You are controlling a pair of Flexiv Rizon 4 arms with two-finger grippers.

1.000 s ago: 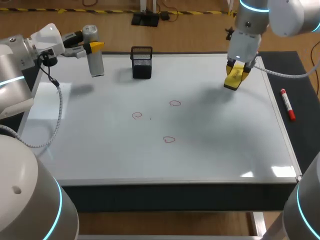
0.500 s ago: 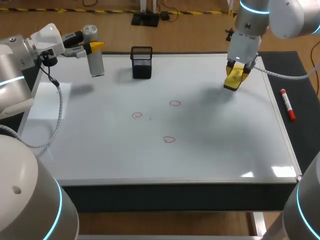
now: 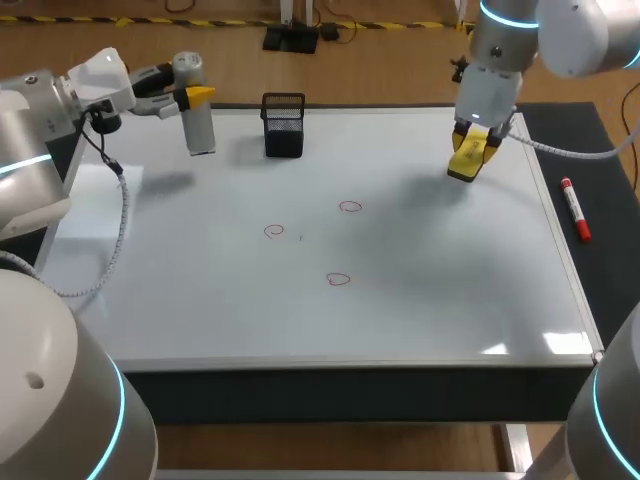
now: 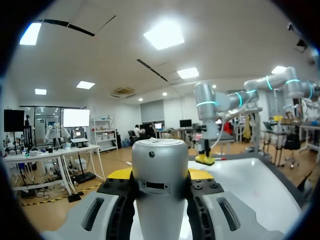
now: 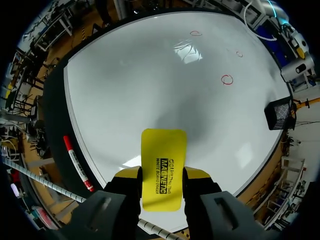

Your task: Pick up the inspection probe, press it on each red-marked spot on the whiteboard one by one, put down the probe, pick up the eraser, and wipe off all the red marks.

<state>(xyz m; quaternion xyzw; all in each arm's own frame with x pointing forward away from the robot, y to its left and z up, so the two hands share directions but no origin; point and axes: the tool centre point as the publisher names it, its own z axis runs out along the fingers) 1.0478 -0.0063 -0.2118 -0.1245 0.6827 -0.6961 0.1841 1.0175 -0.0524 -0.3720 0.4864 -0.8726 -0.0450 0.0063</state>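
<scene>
**Figure. Both arms loaded, no mark yet under the probe.** The left claw (image 3: 190, 97) is clamped on the probe (image 3: 197, 125), a silver cylinder held upright over the rear left corner of the whiteboard (image 3: 450, 290). In the left wrist view, both yellow fingers press its sides near the top. Its base does not touch the board. The right claw (image 3: 468, 158) is closed on the flat yellow eraser (image 5: 163, 167), hanging above the rear right part of the board. Three red marks lie near the board's middle: one rearward (image 3: 350, 207), one to its left (image 3: 275, 231), one nearest the front (image 3: 339, 280). All are well apart from the probe. A black mesh basket (image 3: 284, 125) stands just beside the probe, and a red marker (image 3: 576, 209) lies on the dark counter (image 3: 600, 150) off the board's right edge.

*Hazards, as judged.* The probing step appears to be only starting.
- The grip sits high on the cylinder, so a firm press could tilt or slip the probe.
- The rings are small, so a slight offset would miss them.
- Dragging the tip between spots could smear the ink.
- The basket stands close to the path inward and might be clipped.
- With the eraser already aloft, an early descent would wipe marks before probing, and both arms converging on the middle could collide.
</scene>
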